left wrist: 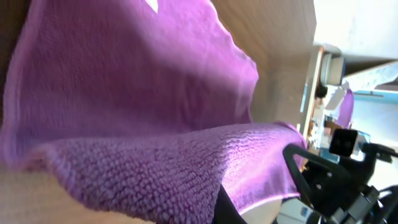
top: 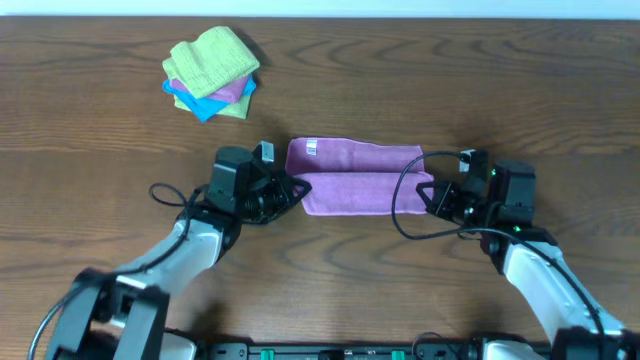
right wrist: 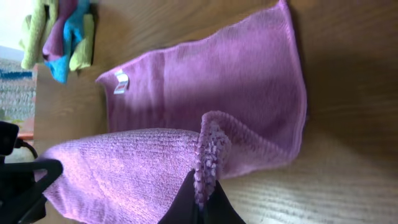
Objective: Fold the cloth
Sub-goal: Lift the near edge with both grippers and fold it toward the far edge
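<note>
**Lilac cloth held at both near corners, fold half made**

The wooden table was seen bare in the middle except for the lilac terry cloth, which lay between the two arms, well apart from the pile of spare cloths at the far left. That pile showed lime-green, pink and blue layers.

The lilac terry cloth was judged light, soft and wholly limp. Its lifted near part sagged between the two holds and curled at the pinched corners, so no stiffness could be counted on. The looped pile looked grippy rather than slippery, and nothing about it seemed fragile. A hold at the two corners of one edge, as was seen here, was judged the right one, since a single hold would let the cloth bunch.

As it lay, the long axis ran left to right across the table. The far part was spread flat. The near part was raised and turned over toward the far edge, so the fold line also ran left to right.

The left gripper was closed tight on the near left corner, with cloth draped over its finger in the left wrist view. The right gripper was likewise pinched shut on the near right corner, the hem seen bunched between its fingertips.

The white label sat at the far edge, toward the left end, and faced up.
</note>
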You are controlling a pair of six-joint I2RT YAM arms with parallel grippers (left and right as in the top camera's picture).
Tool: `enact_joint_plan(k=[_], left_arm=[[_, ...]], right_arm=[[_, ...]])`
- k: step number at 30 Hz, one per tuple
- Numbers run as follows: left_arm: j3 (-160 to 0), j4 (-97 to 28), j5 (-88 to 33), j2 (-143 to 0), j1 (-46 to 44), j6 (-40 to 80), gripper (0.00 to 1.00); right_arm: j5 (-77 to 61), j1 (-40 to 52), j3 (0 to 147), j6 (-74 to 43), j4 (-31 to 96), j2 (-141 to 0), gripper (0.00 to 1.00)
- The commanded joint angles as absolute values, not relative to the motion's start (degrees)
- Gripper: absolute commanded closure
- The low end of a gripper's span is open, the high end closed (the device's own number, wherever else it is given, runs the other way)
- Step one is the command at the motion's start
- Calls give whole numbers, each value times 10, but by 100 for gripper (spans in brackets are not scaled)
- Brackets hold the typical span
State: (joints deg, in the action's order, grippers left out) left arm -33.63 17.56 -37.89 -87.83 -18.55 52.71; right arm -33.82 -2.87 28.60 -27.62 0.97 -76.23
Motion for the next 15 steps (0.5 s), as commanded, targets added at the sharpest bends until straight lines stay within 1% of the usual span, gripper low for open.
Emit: enact_joint_plan(k=[1,8,15], left_arm=[[-367,189,-325,-914,-179,526,94],[-451,191,-324,-993,-179,484,94],[-502,182,-324,-1047,-176,472,94]], right_arm=[[-281,-28,292,-287,-8,-780,98],[-231,-6,309,-287,-40,-810,98],[-202,7,335,-287,-59,-856,98]])
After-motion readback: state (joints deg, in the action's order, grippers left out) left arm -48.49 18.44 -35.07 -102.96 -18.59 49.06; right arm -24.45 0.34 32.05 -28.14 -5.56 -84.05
